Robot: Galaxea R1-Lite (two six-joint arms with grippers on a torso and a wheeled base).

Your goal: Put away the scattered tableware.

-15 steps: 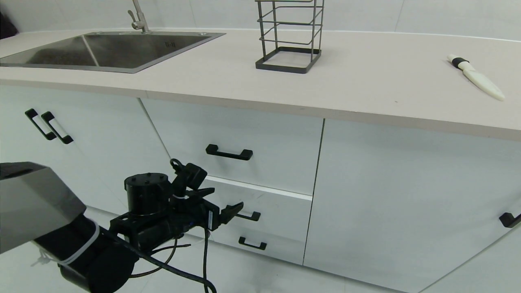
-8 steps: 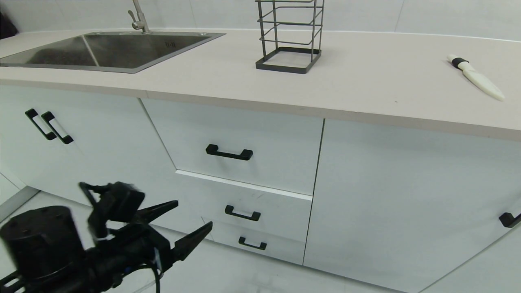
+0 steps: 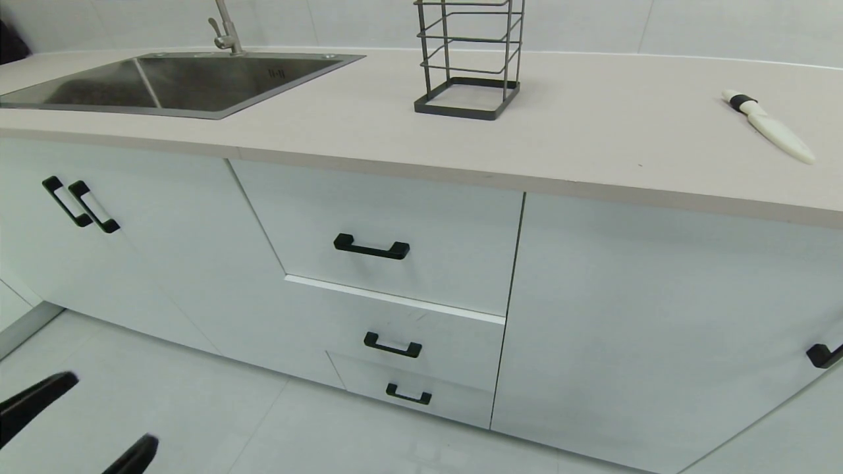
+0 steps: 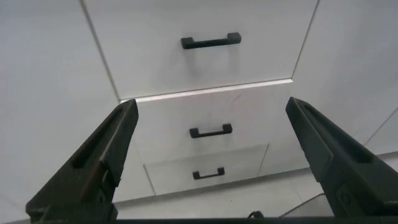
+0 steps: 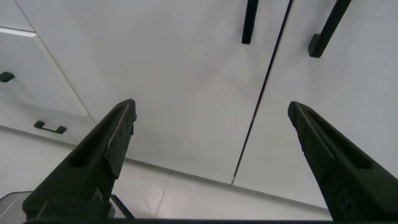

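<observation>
A white knife [image 3: 770,126] with a black band near its handle lies on the counter [image 3: 593,138] at the far right. An empty dark wire rack [image 3: 469,59] stands at the counter's back middle. My left gripper [image 3: 105,415] is open and empty, held well above the floor at the bottom left, well away from the drawers. In the left wrist view the left gripper [image 4: 210,104] faces the stack of drawers, with the middle drawer handle [image 4: 211,130] between its fingers' line of sight. My right gripper [image 5: 211,107] is open and empty, facing white cabinet doors.
A steel sink [image 3: 171,76] with a tap is set in the counter at the back left. Below are white cabinet doors and three drawers with black handles [image 3: 371,248]. The floor in front is bare tile.
My left arm has risen and drawn back, from right in front of the middle drawer handle to the bottom left corner of the head view. Its fingers stayed wide open. The knife and rack stayed put.
</observation>
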